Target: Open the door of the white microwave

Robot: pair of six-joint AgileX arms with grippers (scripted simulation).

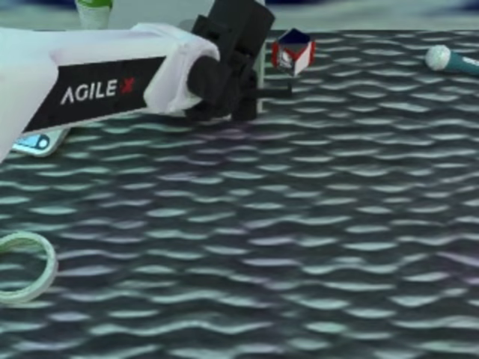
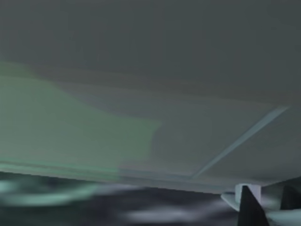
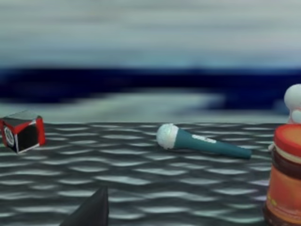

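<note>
The white microwave (image 1: 157, 11) stands at the table's far edge, mostly hidden under my left arm. Its door (image 1: 260, 71) shows as a thin pale upright edge, swung out towards the table. My left gripper (image 1: 256, 93) is at that edge, one dark finger on each side, open around the door. In the left wrist view the microwave's pale grey surface (image 2: 155, 56) fills the picture, with a greenish patch (image 2: 61, 127). The left gripper (image 2: 269, 207) sits low, a pale piece showing between its dark tips. My right gripper (image 3: 96, 212) is parked apart, out of the top view.
A red, white and blue cube (image 1: 293, 51) lies just right of the door. A teal microphone (image 1: 449, 60) lies far right. A small silver scale (image 1: 37, 142) sits under my left arm, a pale ring (image 1: 26, 265) at the left edge. An orange container (image 3: 284, 179) stands near my right gripper.
</note>
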